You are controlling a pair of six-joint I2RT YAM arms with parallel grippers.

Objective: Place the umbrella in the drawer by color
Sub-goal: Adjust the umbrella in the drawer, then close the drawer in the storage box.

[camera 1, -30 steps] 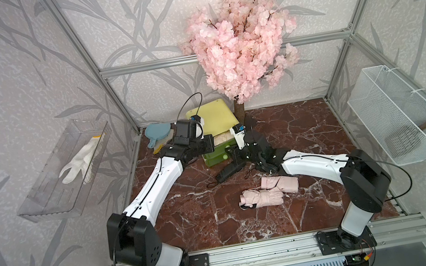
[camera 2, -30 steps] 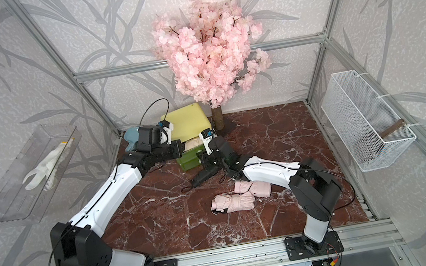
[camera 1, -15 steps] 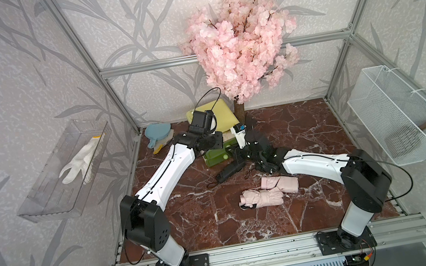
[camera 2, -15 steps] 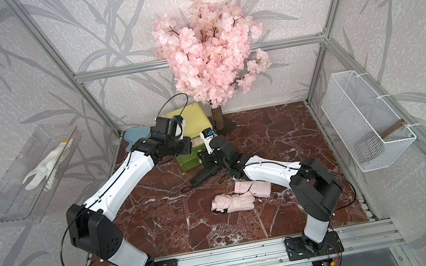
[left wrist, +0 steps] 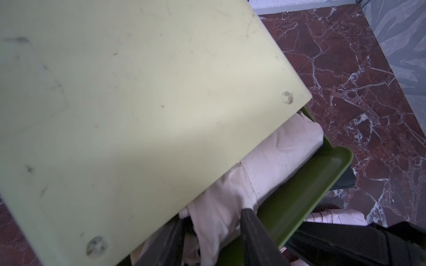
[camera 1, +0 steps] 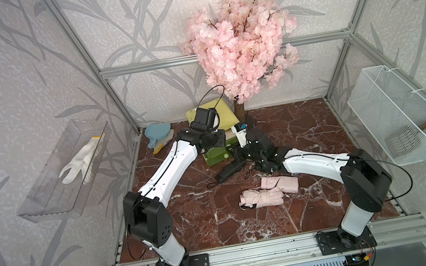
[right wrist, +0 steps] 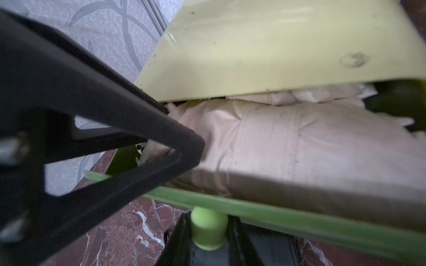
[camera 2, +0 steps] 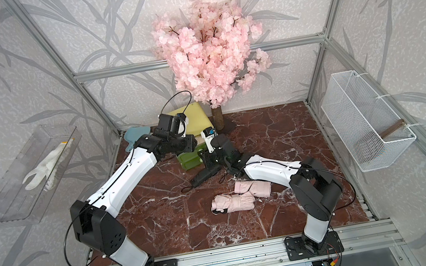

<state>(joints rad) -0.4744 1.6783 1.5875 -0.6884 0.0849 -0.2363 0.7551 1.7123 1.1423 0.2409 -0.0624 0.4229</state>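
Note:
A green drawer (left wrist: 322, 184) stands pulled out from under the pale yellow-green top (camera 1: 224, 111) of the drawer unit. A folded pink umbrella (left wrist: 276, 165) lies in it, also seen in the right wrist view (right wrist: 299, 149). My left gripper (left wrist: 215, 216) reaches into the drawer, open, its fingers straddling one end of that umbrella. My right gripper (right wrist: 208, 221) is shut on the drawer's light green knob (right wrist: 208, 230). A black umbrella (camera 1: 231, 170) lies on the floor by the right wrist. Two more pink umbrellas (camera 1: 263, 198) lie nearer the front.
A pink blossom tree (camera 1: 241, 47) stands behind the unit. A blue item (camera 1: 157, 131) lies at the back left. A clear wall tray (camera 1: 50, 202) holds a white glove (camera 1: 79, 162). A white wire basket (camera 1: 397, 120) hangs on the right wall.
The left arm shifted slightly right above the drawer unit and its jaws have spread from shut. The right arm has not moved.

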